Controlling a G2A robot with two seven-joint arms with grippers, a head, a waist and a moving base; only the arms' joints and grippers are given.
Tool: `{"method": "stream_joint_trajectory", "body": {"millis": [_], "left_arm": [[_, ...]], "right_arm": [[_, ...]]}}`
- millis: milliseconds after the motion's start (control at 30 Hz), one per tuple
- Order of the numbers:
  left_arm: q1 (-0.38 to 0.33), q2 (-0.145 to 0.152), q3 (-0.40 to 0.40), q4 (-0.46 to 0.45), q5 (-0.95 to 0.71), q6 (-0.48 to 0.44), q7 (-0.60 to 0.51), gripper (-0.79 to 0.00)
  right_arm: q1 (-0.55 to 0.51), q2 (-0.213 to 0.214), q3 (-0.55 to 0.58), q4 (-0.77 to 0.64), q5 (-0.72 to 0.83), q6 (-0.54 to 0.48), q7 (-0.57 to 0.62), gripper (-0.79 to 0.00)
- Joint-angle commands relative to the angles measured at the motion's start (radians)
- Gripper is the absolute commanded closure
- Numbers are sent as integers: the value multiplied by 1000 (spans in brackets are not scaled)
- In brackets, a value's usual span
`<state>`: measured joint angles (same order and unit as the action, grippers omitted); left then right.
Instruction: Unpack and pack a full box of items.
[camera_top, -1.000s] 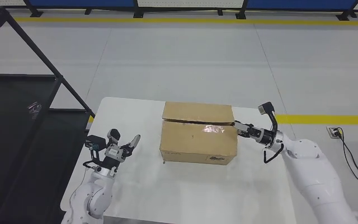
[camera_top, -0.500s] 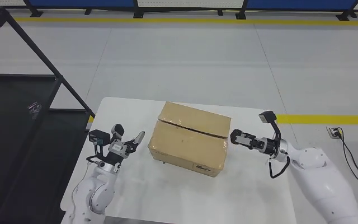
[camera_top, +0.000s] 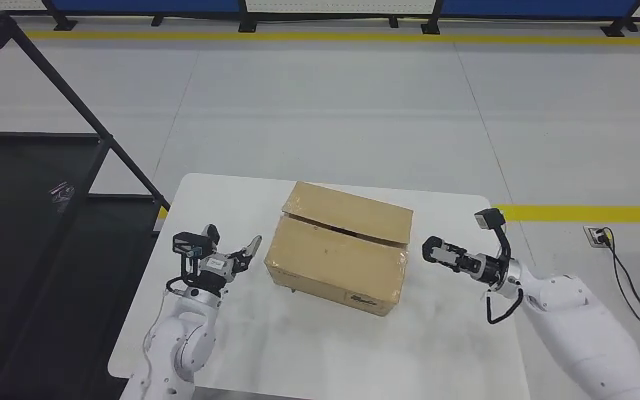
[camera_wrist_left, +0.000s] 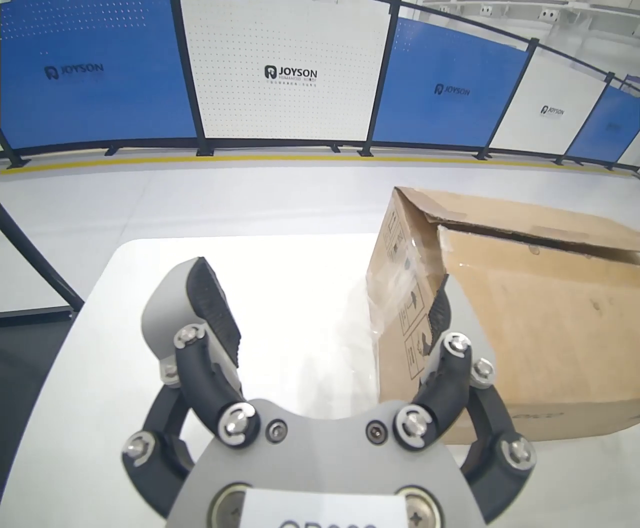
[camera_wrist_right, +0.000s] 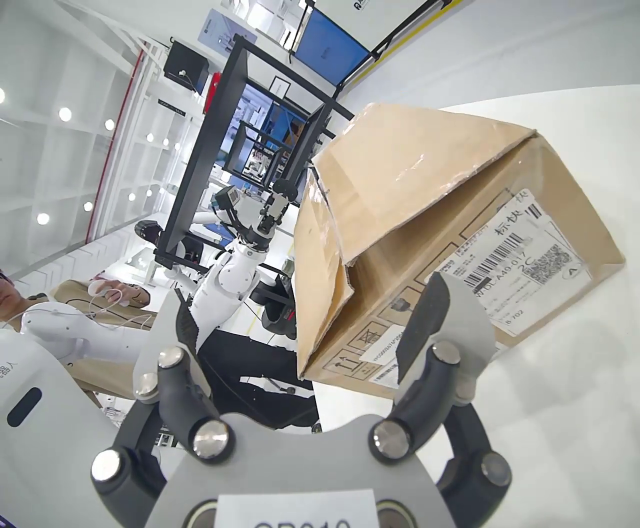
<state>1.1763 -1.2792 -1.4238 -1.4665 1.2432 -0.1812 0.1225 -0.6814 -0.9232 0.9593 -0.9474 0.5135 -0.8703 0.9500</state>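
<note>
Nearby, a black rack (camera_top: 80, 120) stands at the top view's left edge, beside the white table (camera_top: 300, 350). Centre frame, the cardboard box (camera_top: 338, 250) sits skewed, flaps nearly closed over a dark slit, contents hidden. Left gripper (camera_top: 232, 245) spread wide just beside its left end; right gripper (camera_top: 432, 247) also spread, near its right end, both empty

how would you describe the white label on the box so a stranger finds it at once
On the white table stands one brown cardboard box. On its short right end, toward the right tool, sits a white rectangular paper label. Unlike the black handling symbols printed beside it and the smaller white strip sticker, it carries a barcode and a square code.
</note>
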Motion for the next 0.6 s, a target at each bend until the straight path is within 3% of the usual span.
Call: {"method": "stream_joint_trajectory", "body": {"millis": [0, 333, 567], "left_arm": [[6, 1, 3, 1, 13, -7, -1, -785], [11, -2, 33, 28, 94, 85, -28, -785], [2, -7, 68, 37, 101, 67, -28, -785]], "right_arm": [[-4, 4, -13, -4, 2, -10, -10, -785], [-18, 37, -75, -52, 10, -69, -69, -785], [-10, 47, -102, -35, 68, -104, -104, -785]]}}
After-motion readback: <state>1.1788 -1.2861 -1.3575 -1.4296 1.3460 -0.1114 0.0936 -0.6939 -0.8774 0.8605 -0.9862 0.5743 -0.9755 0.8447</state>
